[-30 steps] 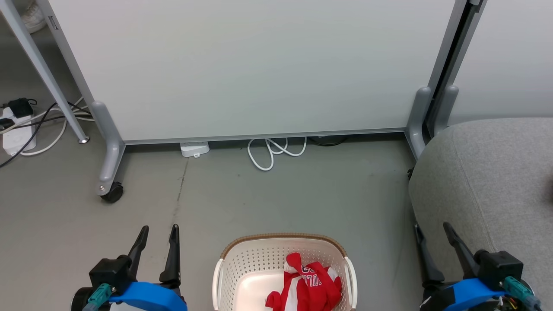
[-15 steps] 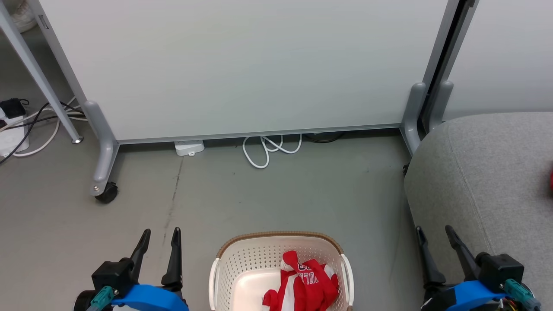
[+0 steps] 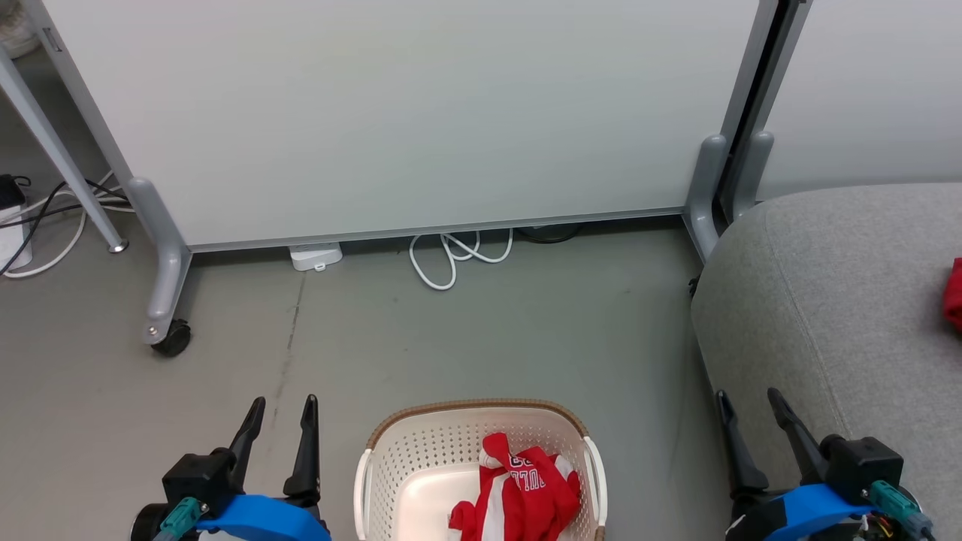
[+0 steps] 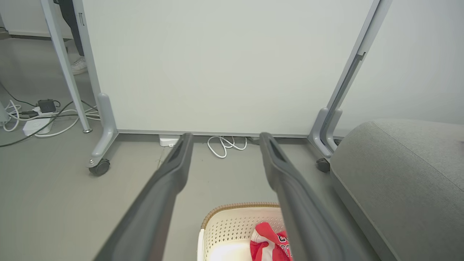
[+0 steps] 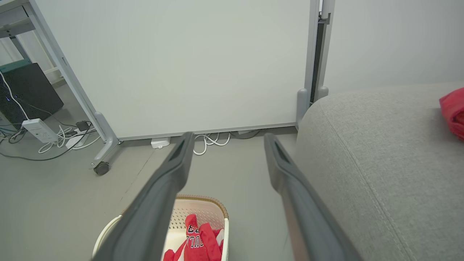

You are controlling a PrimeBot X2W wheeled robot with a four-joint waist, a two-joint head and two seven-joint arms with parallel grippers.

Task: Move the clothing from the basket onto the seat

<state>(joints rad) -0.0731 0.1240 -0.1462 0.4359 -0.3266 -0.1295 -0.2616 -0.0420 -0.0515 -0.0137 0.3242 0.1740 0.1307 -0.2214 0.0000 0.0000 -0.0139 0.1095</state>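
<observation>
Head view. Left jaws at lower left, fingers (image 3: 307, 443) spread wide with nothing between them, tips pointing up the frame over bare floor (image 3: 488, 338). Right jaws at lower right, fingers (image 3: 791, 439) equally wide and empty, tips over the sofa (image 3: 827, 300) edge. Basket (image 3: 473, 407) at bottom centre, between the two pairs of jaws and well apart from both; its near end is cut by the frame edge, so long axis cannot tell. Jersey (image 3: 526, 496) lies crumpled in the basket's right half, the heap running roughly up-down the frame, lettering upside down. A second red garment (image 3: 954, 293) lies on the sofa at the right edge, mostly cropped.

Left wrist view. Fingers (image 4: 170, 174) wide apart, holding nothing. Basket (image 4: 235, 207) at bottom centre, below the tips; jersey (image 4: 266, 243) is partly hidden behind the right-hand finger. Sofa (image 4: 406, 174) at lower right.

Right wrist view. Fingers (image 5: 286, 177) wide apart, empty. Basket (image 5: 203, 198) at the bottom, partly behind the left-hand finger; jersey (image 5: 199, 243) is inside, lettering inverted. Sofa (image 5: 362, 145) takes up the right; red garment (image 5: 453, 108) lies on it at the right edge, far from the tips.
</observation>
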